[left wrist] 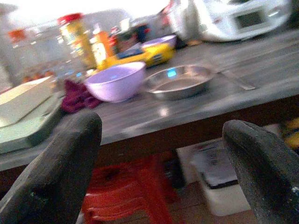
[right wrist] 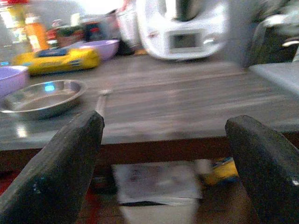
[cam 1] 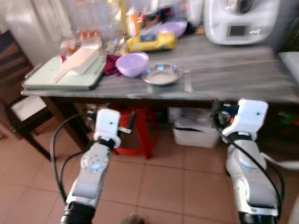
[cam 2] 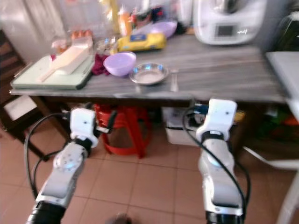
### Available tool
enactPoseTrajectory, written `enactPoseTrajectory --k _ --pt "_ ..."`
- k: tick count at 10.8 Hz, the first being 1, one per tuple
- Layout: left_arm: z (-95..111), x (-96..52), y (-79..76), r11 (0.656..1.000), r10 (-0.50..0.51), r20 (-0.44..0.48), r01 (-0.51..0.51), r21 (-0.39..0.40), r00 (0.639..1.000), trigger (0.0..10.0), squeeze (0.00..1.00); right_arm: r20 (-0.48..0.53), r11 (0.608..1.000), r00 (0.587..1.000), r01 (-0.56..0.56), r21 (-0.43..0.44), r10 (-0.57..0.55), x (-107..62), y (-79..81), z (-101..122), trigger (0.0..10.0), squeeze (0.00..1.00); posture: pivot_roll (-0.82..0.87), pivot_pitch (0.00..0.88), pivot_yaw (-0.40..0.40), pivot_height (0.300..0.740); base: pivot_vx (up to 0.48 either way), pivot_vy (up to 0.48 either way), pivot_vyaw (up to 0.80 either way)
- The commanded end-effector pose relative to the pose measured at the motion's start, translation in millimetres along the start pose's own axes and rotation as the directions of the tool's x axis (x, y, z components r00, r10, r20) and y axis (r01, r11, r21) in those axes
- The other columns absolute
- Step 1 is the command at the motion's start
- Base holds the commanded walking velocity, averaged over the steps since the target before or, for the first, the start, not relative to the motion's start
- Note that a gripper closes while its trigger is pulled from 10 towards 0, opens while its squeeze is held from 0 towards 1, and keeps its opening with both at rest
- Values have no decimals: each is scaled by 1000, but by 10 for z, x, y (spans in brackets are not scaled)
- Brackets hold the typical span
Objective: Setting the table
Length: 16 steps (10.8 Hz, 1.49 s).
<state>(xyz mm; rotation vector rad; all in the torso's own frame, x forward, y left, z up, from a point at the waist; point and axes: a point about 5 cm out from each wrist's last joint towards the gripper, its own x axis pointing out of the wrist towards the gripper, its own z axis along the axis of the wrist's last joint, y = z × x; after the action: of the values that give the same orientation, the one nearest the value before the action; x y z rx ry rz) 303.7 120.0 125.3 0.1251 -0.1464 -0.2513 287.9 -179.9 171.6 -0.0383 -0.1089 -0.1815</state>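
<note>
Grey table edge ahead | both jaws wide, empty (in front of edge, just above table height) | steel bowl near edge

Bowl left of dish on table, spoon right, stool beneath

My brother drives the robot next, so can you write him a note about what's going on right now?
Left tool: open, empty, held just above table height in front of the table edge.
Right tool: open, empty, also just above table height in front of the edge.
On the table: a lilac bowl, beside it a steel plate, and a utensil just right of the plate. A white appliance stands at the back.
Done: nothing grasped yet.
Left: reach forward and start laying out the dishes.
</note>
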Motion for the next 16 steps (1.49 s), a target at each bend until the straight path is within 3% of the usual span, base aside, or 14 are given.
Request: enactPoseTrajectory --k 1,3,5,10,16 --pt "-2 -11 64 1000 8 -6 -8 20 1000 10000 0 13 1000 1000 -21 14 21 0 70 29 10000 0 -88 63 93 740 -330 0 0" --pt "-1 -13 56 1000 5 -2 -5 16 1000 10000 0 12 999 1000 -30 16 29 0 91 19 10000 0 -86 63 93 740 -307 0 0" --pt "45 -15 3 999 -26 39 27 -30 999 10000 0 12 999 999 -35 17 35 8 107 12 10000 0 -86 61 95 740 0 0 0" --pt "94 -9 -60 997 -58 67 61 -47 996 10000 0 12 999 999 -44 17 44 0 119 8 10000 0 -89 68 96 740 0 0 0" --pt "92 -12 -61 996 -73 68 77 -47 995 10000 0 12 998 998 -60 21 59 -2 149 -9 10000 0 -83 63 99 740 0 -311 0"
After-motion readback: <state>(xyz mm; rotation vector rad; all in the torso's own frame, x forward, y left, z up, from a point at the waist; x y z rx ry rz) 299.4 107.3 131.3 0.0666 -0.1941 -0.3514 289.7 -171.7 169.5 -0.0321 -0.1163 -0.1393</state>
